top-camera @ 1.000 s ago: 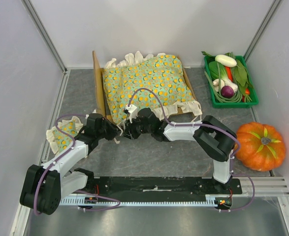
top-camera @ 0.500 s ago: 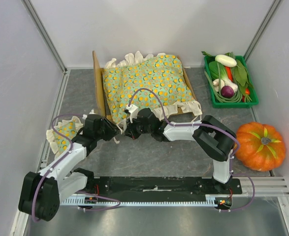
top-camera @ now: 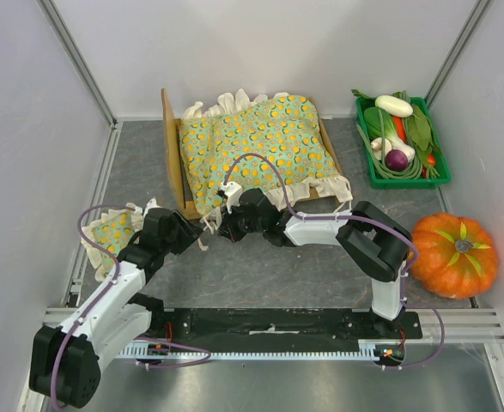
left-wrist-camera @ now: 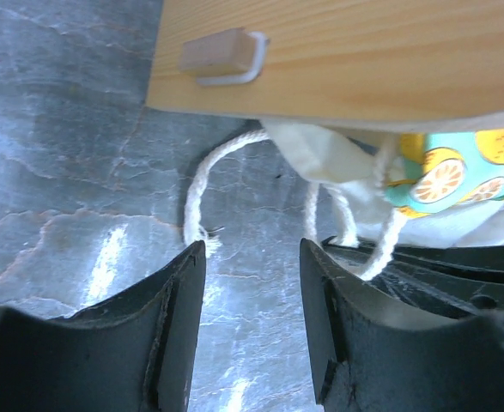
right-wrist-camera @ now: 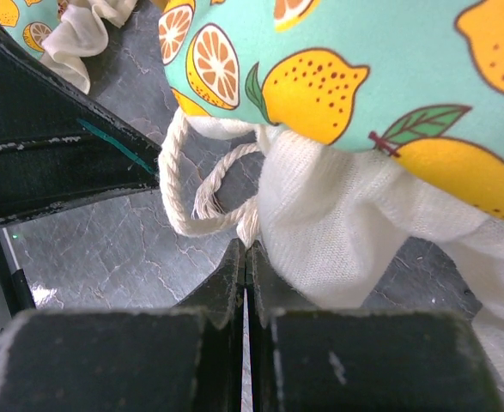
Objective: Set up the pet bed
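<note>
Bed [top-camera: 172,150] sits back-centre, headboard on the left, with the cushion [top-camera: 260,142] piled on it. Left gripper [left-wrist-camera: 252,257] is at its near wooden corner, jaws apart and empty. Right gripper [right-wrist-camera: 245,251] has its jaws squeezed together right by the cushion's cord [right-wrist-camera: 173,184].

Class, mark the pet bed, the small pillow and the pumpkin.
pet bed [top-camera: 171,144]: top external view, on its wooden headboard.
small pillow [top-camera: 114,237]: top external view, on its patterned middle.
pumpkin [top-camera: 445,263]: top external view, on its orange skin.
</note>
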Available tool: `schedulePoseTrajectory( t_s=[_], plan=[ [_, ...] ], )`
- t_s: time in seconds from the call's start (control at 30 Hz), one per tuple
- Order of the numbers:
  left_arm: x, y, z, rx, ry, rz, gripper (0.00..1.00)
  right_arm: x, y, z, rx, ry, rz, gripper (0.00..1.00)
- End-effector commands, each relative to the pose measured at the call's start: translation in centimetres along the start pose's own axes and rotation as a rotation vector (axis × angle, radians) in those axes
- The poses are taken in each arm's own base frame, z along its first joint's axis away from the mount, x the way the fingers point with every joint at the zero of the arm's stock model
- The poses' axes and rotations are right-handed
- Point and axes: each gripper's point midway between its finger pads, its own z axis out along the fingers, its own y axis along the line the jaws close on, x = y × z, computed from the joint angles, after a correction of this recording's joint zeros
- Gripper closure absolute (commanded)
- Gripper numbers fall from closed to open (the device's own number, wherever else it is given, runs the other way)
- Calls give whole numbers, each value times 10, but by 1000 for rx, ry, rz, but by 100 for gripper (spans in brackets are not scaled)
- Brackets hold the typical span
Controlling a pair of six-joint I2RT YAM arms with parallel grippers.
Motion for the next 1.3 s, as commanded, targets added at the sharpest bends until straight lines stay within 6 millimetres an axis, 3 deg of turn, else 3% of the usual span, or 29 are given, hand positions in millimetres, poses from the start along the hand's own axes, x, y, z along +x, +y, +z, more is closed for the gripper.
schedulePoseTrajectory(
  t_s=[0.0, 0.23, 0.4, 0.57, 0.83, 1.0, 1.17, 1.27],
  plan=[
    [2, 24, 1, -63, -35, 44, 46, -20, 4, 5, -14, -50, -21, 100],
    [12, 35, 11, -144, -19, 81, 53, -21, 7, 6, -32, -55, -19, 100],
    [23, 32, 18, -198, -5, 135, 54, -24, 10, 5, -45, -61, -21, 100],
    [24, 42, 25, -274, -7, 165, 56, -27, 12, 4, -55, -68, -20, 100],
    [16, 40, 37, -329, -42, 198, 55, -29, 17, 2, -82, -71, -20, 100],
    [27, 43, 44, -363, -21, 238, 65, -30, 18, 2, -82, -71, -21, 100],
    [41, 43, 47, -369, 3, 265, 69, -30, 19, 2, -86, -69, -22, 100],
    [46, 49, 49, -387, 16, 279, 85, -29, 18, 3, -84, -67, -20, 100]
  ],
)
